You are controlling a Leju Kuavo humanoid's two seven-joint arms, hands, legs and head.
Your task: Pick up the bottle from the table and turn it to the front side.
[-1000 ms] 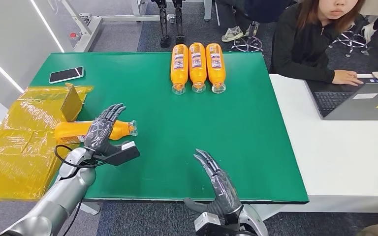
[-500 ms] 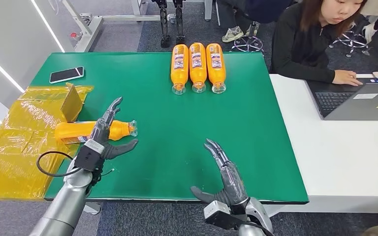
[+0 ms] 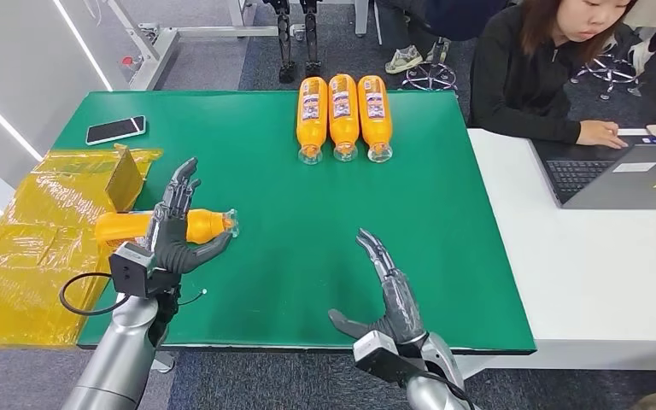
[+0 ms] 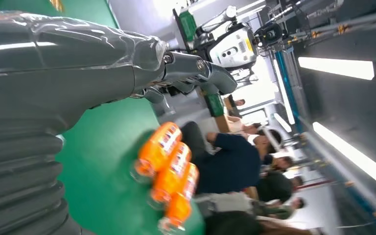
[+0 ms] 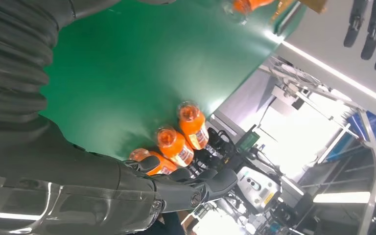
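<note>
An orange bottle (image 3: 203,225) lies on its side at the left of the green table (image 3: 307,222), cap pointing right. My left hand (image 3: 173,229) stands on edge in front of the bottle's middle. Its fingers are spread upward across the bottle and its thumb reaches out below the neck, with no grip that I can see. My right hand (image 3: 390,295) hovers open near the table's front edge, fingers pointing away, holding nothing. Three more orange bottles (image 3: 342,115) lie side by side at the table's far edge, and appear blurred as the three bottles (image 4: 169,174) in the left wrist view.
Crumpled yellow plastic wrap (image 3: 26,256) and a small cardboard box (image 3: 125,179) lie left of the bottle. A phone (image 3: 114,130) sits at the far left. A person (image 3: 547,77) works at a laptop (image 3: 623,175) on the white table (image 3: 598,265) to the right.
My left hand has turned from palm-down over the bottle to standing on edge, its wrist drawn back. My right hand has shifted slightly right and forward, turning on edge.
</note>
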